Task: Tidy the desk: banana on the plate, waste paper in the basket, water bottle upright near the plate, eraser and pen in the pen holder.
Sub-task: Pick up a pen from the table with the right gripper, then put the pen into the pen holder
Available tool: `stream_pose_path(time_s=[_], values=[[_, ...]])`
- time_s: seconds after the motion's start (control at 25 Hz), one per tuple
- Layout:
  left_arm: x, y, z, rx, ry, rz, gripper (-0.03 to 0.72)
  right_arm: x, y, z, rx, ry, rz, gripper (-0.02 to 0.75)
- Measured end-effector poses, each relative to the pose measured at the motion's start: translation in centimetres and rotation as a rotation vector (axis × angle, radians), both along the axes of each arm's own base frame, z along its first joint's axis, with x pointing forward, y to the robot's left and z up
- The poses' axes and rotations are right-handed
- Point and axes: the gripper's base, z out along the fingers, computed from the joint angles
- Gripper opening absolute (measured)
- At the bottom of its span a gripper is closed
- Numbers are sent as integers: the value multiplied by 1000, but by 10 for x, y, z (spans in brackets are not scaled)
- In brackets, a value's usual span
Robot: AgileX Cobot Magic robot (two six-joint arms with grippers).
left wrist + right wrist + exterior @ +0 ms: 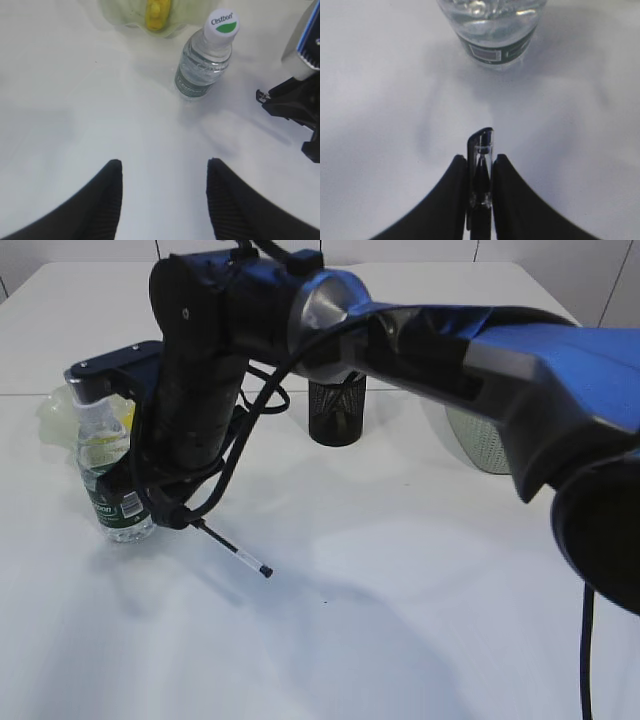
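a white worktop [400, 570] fills nearly the whole frame, smooth and evenly lit, carrying soft grey shadows at the lower centre. along the top edge runs a pale wall [90, 250] with faint vertical panel seams.

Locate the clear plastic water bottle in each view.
Exterior view: clear plastic water bottle upright at far left, partly behind the right arm.
Left wrist view: upper right of centre, white-and-green cap visible.
Right wrist view: top centre, only its lower part.
Shared landmark: the bottle's dark green label.
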Motion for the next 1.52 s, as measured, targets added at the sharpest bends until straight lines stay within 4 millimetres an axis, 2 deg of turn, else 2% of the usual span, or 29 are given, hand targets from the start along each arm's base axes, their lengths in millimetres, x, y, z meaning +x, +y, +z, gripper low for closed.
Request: stream_pose_path(time_s=[0.28, 0.92, 1.32, 1.52], values=[[0, 0, 0, 1, 0, 0, 382, -9, -9, 53, 63, -85, 30, 112], [2, 0, 1, -1, -25, 2, 382, -19, -31, 115, 123, -193, 32, 111], [2, 0, 1, -1, -25, 2, 382, -9, -67, 165, 223, -318, -49, 111], [2, 0, 1, -1, -27, 2, 382, -3, -85, 180, 251, -363, -92, 111]])
